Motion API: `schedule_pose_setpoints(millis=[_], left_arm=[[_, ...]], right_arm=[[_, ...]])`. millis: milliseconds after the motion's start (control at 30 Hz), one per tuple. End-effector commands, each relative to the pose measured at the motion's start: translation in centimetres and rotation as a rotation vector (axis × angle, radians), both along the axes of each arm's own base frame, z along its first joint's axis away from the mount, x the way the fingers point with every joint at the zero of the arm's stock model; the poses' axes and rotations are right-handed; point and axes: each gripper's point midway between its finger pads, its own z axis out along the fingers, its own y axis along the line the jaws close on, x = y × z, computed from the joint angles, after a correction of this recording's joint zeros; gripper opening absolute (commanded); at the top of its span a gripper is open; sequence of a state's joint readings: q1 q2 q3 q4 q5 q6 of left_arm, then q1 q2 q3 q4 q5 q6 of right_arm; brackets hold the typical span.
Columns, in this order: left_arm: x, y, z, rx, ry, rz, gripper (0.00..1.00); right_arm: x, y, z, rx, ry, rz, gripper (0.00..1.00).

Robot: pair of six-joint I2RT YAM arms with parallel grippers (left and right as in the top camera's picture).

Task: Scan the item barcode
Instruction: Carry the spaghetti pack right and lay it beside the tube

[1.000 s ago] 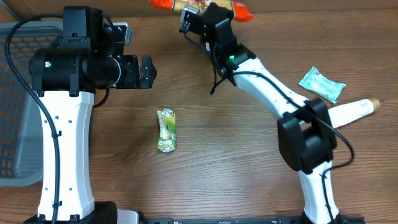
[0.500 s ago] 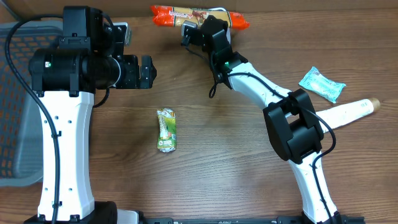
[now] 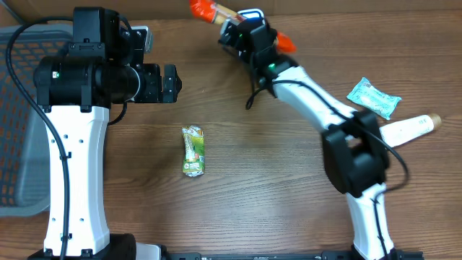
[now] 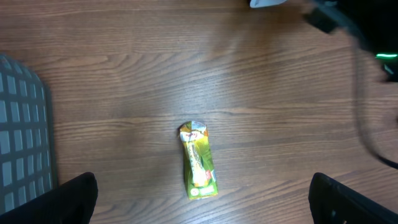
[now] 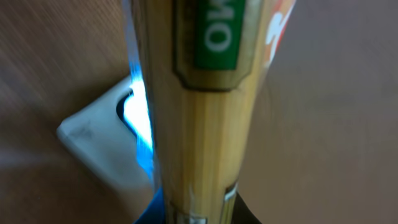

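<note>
A long orange-ended packet of pasta (image 3: 209,10) hangs at the back middle of the table, with my right gripper (image 3: 245,30) shut on it. In the right wrist view the packet (image 5: 199,106) fills the middle, its yellow strands and green label close to the lens. Just behind it sits a white scanner (image 5: 99,140) glowing blue, whose edge also shows in the overhead view as the scanner (image 3: 250,13). My right gripper (image 5: 199,214) shows only as dark edges at the bottom. My left gripper (image 3: 170,83) is open, high above the table, holding nothing.
A green snack packet (image 3: 193,152) lies mid-table, below my left gripper (image 4: 202,206), and shows as the packet (image 4: 199,162) in the left wrist view. A teal packet (image 3: 373,97) and a cream tube (image 3: 408,128) lie at the right. A grey mesh basket (image 3: 18,108) stands at the left edge.
My right arm has swung the pasta packet from being held level along the back edge to a tilt, shifted slightly right over the scanner. The left arm has stayed still.
</note>
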State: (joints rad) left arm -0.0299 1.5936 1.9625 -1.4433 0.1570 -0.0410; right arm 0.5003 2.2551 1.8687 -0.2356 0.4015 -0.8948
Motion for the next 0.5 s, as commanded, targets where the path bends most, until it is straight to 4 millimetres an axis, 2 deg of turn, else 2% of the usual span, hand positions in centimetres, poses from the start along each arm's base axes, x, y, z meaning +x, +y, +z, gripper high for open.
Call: schedule_pose_setpoints(millis=[0, 133, 200, 267, 367, 467], left_arm=[[0.1, 0.2, 0.1, 0.013, -0.009, -0.014, 0.99], [0.1, 0.2, 0.1, 0.013, -0.009, -0.014, 1.00], [0.1, 0.2, 0.1, 0.013, -0.009, -0.014, 1.00], [0.1, 0.2, 0.1, 0.013, -0.009, -0.014, 1.00], [0.1, 0.2, 0.1, 0.014, -0.009, -0.014, 1.00], [0.1, 0.2, 0.1, 0.013, -0.009, -0.014, 1.00]], right_arm=[[-3.6, -4.4, 18.5, 0.493, -0.166, -0.140, 0.04], [-8.2, -8.3, 21.4, 0.842, 0.000, -0.276, 0.04], [-10.8, -10.4, 22.4, 1.016, 0.101, -0.355, 0.04], [-13.2, -12.8, 22.5, 1.194, 0.217, -0.476, 0.04], [-15.8, -16.6, 20.3, 1.372, 0.391, -0.712, 0.04], [-18.1, -21.3, 15.8, 1.423, 0.487, -1.043, 0.04]])
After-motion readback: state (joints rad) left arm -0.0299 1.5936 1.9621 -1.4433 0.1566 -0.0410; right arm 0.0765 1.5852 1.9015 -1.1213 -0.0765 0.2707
